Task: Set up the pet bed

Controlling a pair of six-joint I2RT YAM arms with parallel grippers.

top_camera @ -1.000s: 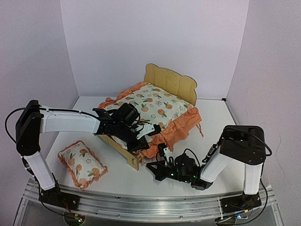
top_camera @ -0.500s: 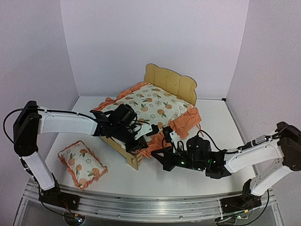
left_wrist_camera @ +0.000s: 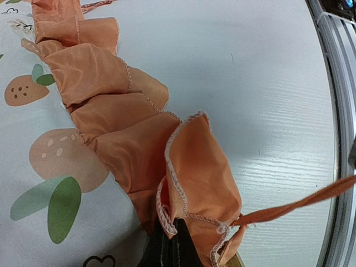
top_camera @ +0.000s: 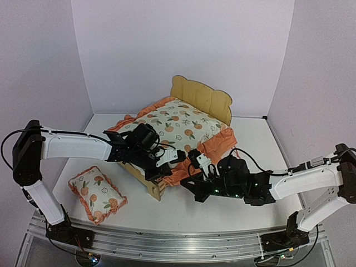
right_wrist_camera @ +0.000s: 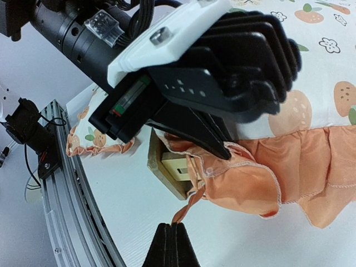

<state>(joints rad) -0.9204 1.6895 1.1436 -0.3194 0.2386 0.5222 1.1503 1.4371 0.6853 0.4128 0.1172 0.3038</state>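
Observation:
The pet bed is a plywood frame with a bear-ear headboard (top_camera: 201,95) and a low footboard (top_camera: 149,184). The fruit-print mattress cushion (top_camera: 179,123) with its orange ruffle lies on it. My left gripper (top_camera: 162,169) is shut on the ruffle corner (left_wrist_camera: 194,167) at the bed's near right post; its fingertips (left_wrist_camera: 172,236) pinch the hem. My right gripper (top_camera: 189,186) sits just right of that corner, shut (right_wrist_camera: 177,232) on the end of the cushion's orange tie ribbon (right_wrist_camera: 192,201). The ribbon stretches from the ruffle corner to that gripper. The bed's fabric base is hidden.
The small fruit-print pillow (top_camera: 96,194) lies on the table at the front left, and its edge shows in the right wrist view (right_wrist_camera: 89,142). The metal rail (right_wrist_camera: 61,189) runs along the near table edge. Lilac walls close in the back and sides.
My right arm has stretched out from its folded pose, and its gripper has risen beside the bed's near corner. My left gripper shifted slightly left with the ruffle.

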